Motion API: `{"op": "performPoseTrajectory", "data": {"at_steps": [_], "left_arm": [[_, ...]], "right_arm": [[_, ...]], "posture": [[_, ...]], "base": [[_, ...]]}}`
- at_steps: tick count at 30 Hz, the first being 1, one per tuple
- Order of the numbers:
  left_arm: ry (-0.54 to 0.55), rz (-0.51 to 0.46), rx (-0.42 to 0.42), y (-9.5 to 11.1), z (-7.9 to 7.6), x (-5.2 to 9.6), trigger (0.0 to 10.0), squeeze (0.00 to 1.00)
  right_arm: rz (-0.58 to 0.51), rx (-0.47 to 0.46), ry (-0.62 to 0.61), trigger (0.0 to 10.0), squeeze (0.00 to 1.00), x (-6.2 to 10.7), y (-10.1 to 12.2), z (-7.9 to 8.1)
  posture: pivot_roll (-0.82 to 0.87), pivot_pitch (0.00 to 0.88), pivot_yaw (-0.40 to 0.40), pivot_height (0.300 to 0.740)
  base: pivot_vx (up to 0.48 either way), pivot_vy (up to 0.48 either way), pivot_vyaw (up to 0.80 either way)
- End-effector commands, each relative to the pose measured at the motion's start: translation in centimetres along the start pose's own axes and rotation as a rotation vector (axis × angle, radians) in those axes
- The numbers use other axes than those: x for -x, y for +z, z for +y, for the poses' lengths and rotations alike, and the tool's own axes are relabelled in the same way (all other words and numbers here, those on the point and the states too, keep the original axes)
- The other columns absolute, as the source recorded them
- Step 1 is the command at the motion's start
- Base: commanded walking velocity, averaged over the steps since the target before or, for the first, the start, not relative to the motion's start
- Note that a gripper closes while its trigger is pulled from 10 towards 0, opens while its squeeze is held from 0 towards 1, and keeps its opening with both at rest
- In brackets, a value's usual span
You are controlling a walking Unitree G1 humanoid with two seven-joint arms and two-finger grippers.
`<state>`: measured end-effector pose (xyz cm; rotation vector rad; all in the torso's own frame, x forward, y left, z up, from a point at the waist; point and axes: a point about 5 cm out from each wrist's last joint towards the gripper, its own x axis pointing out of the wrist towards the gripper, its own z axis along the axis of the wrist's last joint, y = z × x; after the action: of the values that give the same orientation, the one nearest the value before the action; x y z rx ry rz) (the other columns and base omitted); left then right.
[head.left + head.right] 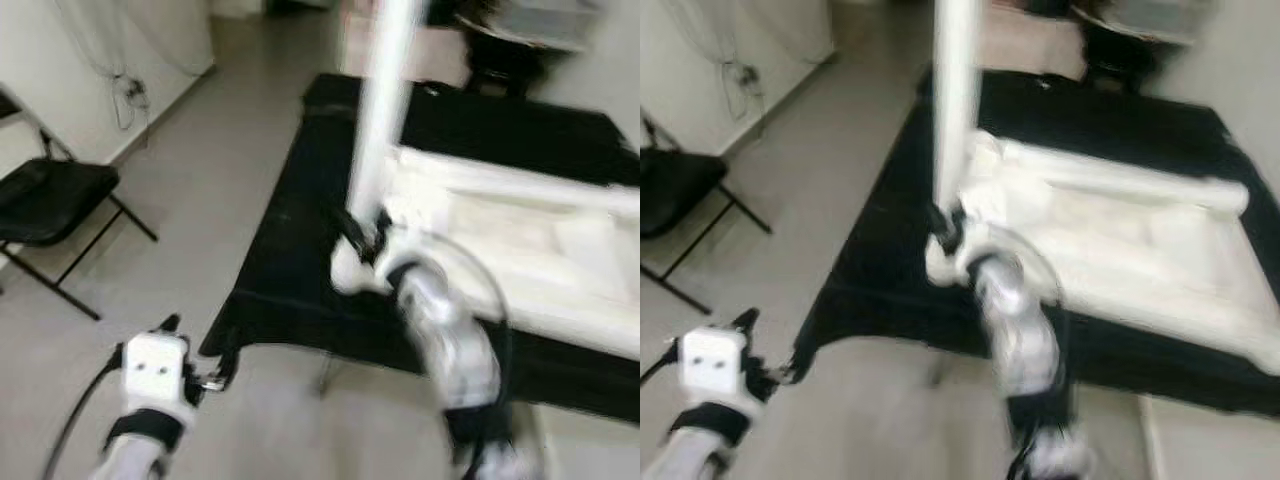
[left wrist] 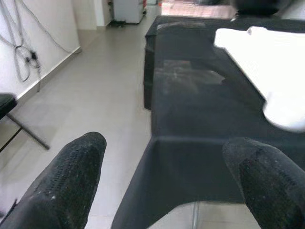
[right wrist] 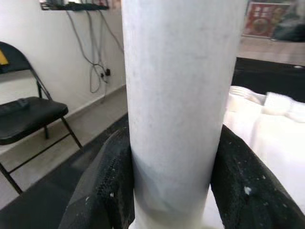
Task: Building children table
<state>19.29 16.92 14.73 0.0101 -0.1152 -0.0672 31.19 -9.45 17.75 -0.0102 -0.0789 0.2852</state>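
R gripper (image 3: 177, 191) is clamped on the white table leg (image 3: 181, 95), fingers (image 3: 102, 191) pressing both sides near its lower end, leg held upright over the near-left corner of the upside-down white tabletop (image 1: 520, 240). Leg looks stiff, smooth, prob light for its length; painted round surface = could slip or twist in the pads, and the low hold leaves a long top-heavy stretch above, so it may sway. A hold nearer mid-length would steady it, but the low grip keeps the end free for seating.

L gripper (image 2: 167, 181) hangs empty w/ fingers apart, low and short of the black-covered table (image 1: 300, 250), over the floor (image 1: 200, 180).

Edges: tabletop has a raised rim; black table's near edge sits just below the leg. Open floor to the left; folding chair (image 1: 50, 200) well apart, cables (image 1: 125, 95) at the wall. Head views are blurred, so fine detail at the joint can't be told.
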Motion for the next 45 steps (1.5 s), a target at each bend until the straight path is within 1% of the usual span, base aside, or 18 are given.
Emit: {"op": "performPoseTrajectory", "data": {"at_steps": [1, 3, 4, 5, 6, 9, 10, 17, 18, 19, 20, 30, 31, 32, 33, 34, 41, 45], "left_arm": [[-0.005, 0.02, 0.013, -0.6, 0.1, -0.1, 10.0, 0.0], [-0.004, 0.019, 0.013, -0.7, 0.3, -0.3, 10.0, 0.0], [0.002, 0.015, 0.015, -0.7, 0.5, -0.4, 10.0, 0.0], [0.006, 0.013, 0.018, -0.7, 0.6, -0.5, 10.0, 0.0], [0.009, 0.01, 0.017, -0.8, 0.7, -0.6, 10.0, 0.0], [0.012, 0.008, 0.014, -0.8, 0.8, -0.7, 10.0, 0.0], [0.007, 0.006, 0.019, -0.8, 0.8, -0.8, 10.0, 0.0], [-0.005, 0.003, 0.028, -0.9, 0.6, -1.1, 10.0, 0.0], [-0.009, 0.002, 0.03, -0.9, 0.6, -1.1, 10.0, 0.0], [-0.013, 0.001, 0.032, -1.0, 0.4, -1.1, 10.0, 0.0], [-0.019, -0.001, 0.031, -0.9, 0.2, -1.1, 10.0, 0.0], [-0.027, 0.0, 0.033, -0.7, -0.1, -0.6, 10.0, 0.0], [-0.029, 0.002, 0.034, -0.6, -0.2, -0.3, 10.0, 0.0], [-0.029, 0.002, 0.034, -0.6, -0.2, -0.3, 10.0, 0.0], [-0.029, 0.002, 0.034, -0.6, -0.3, -0.2, 10.0, 0.0], [-0.029, 0.003, 0.035, -0.5, -0.3, -0.1, 10.0, 0.0], [-0.033, 0.007, 0.04, -0.4, -0.3, 0.3, 10.0, 0.0], [-0.035, 0.007, 0.044, -0.4, -0.2, 0.3, 10.0, 0.0]], "right_arm": [[0.208, 0.032, -0.03, 0.0, 0.0, 0.9, -3.8, -0.1], [0.211, 0.036, -0.001, 0.0, 0.0, 0.8, -3.9, 0.3], [0.221, 0.037, 0.043, 7.6, 0.0, 0.5, -3.8, 0.6], [0.231, 0.034, 0.069, 7.6, 0.0, 0.4, -3.7, 0.8], [0.21, 0.021, 0.12, 10.0, 0.04, 0.0, -3.3, 1.0], [0.179, 0.007, 0.168, 10.0, 0.04, -0.3, -2.8, 1.2], [0.142, -0.033, 0.261, 10.0, 1.0, -0.7, -1.7, 1.7], [0.064, -0.074, 0.502, 10.0, 1.0, -1.1, 0.7, 2.8], [0.032, -0.024, 0.602, 10.0, 0.18, -1.5, 1.4, 2.9], [0.017, 0.008, 0.702, 10.0, 0.0, -2.0, 1.8, 3.0], [0.035, 0.052, 0.817, 10.0, 0.0, -3.1, 1.9, 3.1], [0.063, 0.09, 0.904, 10.0, 0.0, -5.7, 1.9, 4.4], [0.069, 0.07, 0.917, 3.7, 0.0, -6.2, 2.0, 4.6], [0.069, 0.07, 0.917, 3.7, 0.0, -6.2, 2.0, 4.6], [0.072, 0.065, 0.923, 2.4, 0.0, -6.3, 2.1, 4.7], [0.073, 0.063, 0.927, 0.0, 0.0, -6.4, 2.1, 4.6], [0.082, 0.034, 0.939, 0.0, 0.0, -6.9, 2.0, 3.8], [0.103, 0.033, 0.888, 0.0, 0.0, -6.4, 0.5, 2.2]], "posture": [[-0.14, 0.13, -0.098, 0.74], [-0.14, 0.125, -0.098, 0.74], [-0.15, 0.118, -0.096, 0.74], [-0.15, 0.118, -0.096, 0.74], [-0.15, 0.108, -0.093, 0.74], [-0.15, 0.108, -0.093, 0.74], [-0.14, 0.099, -0.098, 0.74], [-0.14, 0.095, -0.099, 0.74], [-0.12, 0.091, -0.104, 0.74], [-0.11, 0.092, -0.108, 0.74], [-0.1, 0.092, -0.11, 0.74], [-0.07, 0.118, -0.116, 0.74], [-0.06, 0.128, -0.115, 0.74], [-0.06, 0.128, -0.115, 0.74], [-0.06, 0.131, -0.115, 0.74], [-0.06, 0.133, -0.115, 0.74], [-0.06, 0.154, -0.114, 0.74], [-0.08, 0.153, -0.112, 0.74]], "base": [[0.0, 0.0, 0.0], [0.0, 0.0, 0.0], [0.0, 0.0, 0.0], [0.0, 0.0, 0.0], [0.0, 0.0, 0.0], [0.0, 0.0, 0.0], [0.0, 0.0, 0.0], [0.0, 0.0, 0.0], [0.0, 0.0, 0.0], [0.0, 0.0, 0.0], [0.0, 0.0, 0.0], [0.0, 0.0, 0.0], [0.0, 0.0, 0.0], [0.0, 0.0, 0.0], [0.0, 0.0, 0.0], [0.0, 0.0, 0.0], [0.0, 0.0, 0.0], [0.0, 0.0, 0.0]]}}
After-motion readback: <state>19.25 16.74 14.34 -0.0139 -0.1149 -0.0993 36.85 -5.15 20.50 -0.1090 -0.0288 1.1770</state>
